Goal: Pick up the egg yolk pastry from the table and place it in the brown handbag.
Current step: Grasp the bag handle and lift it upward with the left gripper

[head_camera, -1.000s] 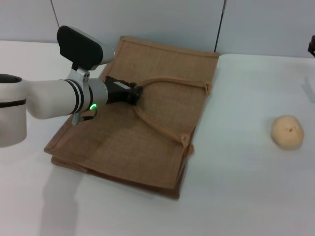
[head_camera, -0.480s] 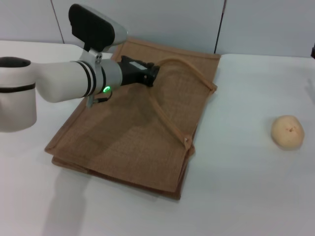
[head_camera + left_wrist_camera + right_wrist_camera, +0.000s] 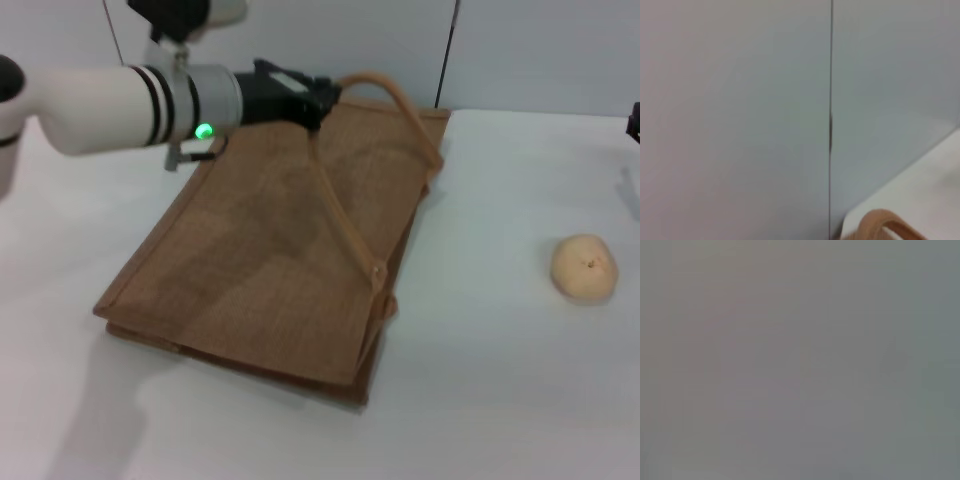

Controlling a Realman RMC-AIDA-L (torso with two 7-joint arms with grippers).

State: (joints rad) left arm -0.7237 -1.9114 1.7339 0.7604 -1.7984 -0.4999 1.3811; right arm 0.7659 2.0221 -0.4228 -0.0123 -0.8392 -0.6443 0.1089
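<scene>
The brown handbag (image 3: pixel 265 270) lies flat on the white table, left of centre in the head view. My left gripper (image 3: pixel 325 97) is above the bag's far edge, shut on one strap handle (image 3: pixel 395 100), which it holds up so that the top panel of the bag rises. A bit of that handle also shows in the left wrist view (image 3: pixel 880 225). The egg yolk pastry (image 3: pixel 583 267) sits alone on the table at the right, well apart from the bag. A dark part of my right arm (image 3: pixel 634 118) shows at the right edge.
The white table (image 3: pixel 480 400) reaches a grey wall (image 3: pixel 520 50) at the back. The left wrist view faces a grey wall panel with a seam (image 3: pixel 831 120). The right wrist view shows only plain grey.
My left gripper has risen and moved toward the back right with the strap handle in it. The bag's top panel has lifted. The pastry has not moved.
</scene>
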